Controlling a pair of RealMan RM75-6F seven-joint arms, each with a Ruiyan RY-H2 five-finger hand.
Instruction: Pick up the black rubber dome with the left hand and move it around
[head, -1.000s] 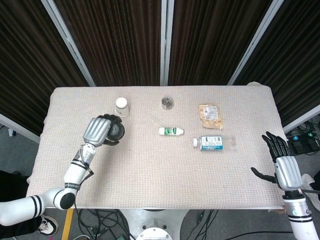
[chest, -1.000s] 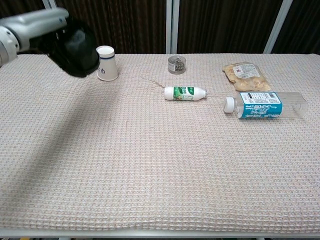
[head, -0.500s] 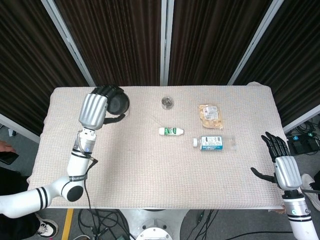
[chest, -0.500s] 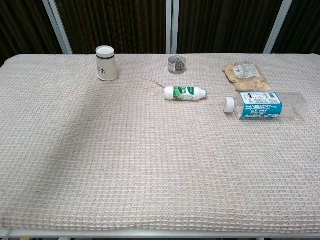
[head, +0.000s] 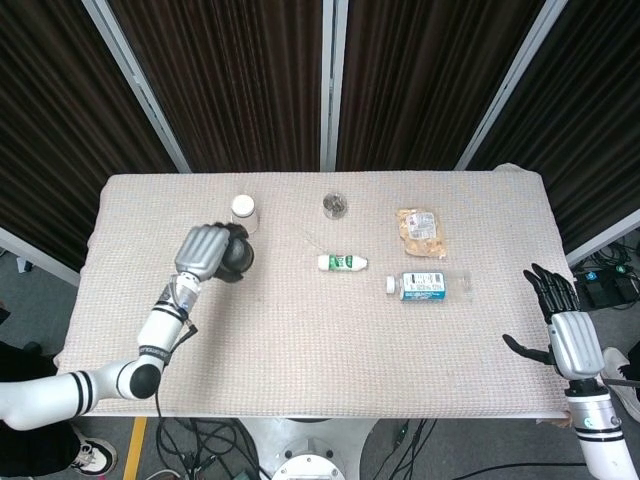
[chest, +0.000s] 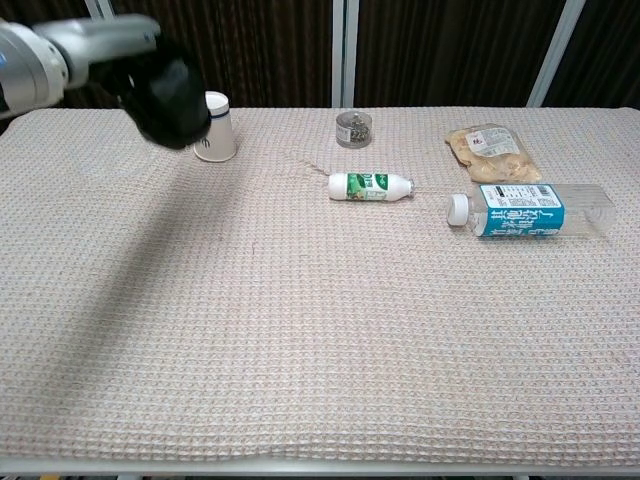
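Left hand (head: 205, 251) grips dome (head: 236, 257), fingers wrapped around it, lifted above table (head: 300, 350) at far-left part. Dome sits on hand's right side, toward table middle. Cup (head: 243, 209) just beyond it, nearest obstacle. Small bottle (head: 343, 262) and big bottle (head: 428, 286) well apart to right. Right hand (head: 562, 330) empty, fingers spread, at table's right edge, far from dome.

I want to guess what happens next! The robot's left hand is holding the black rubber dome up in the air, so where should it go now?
Probably over the white paper cup. The left hand holds the black rubber dome very close to that cup.
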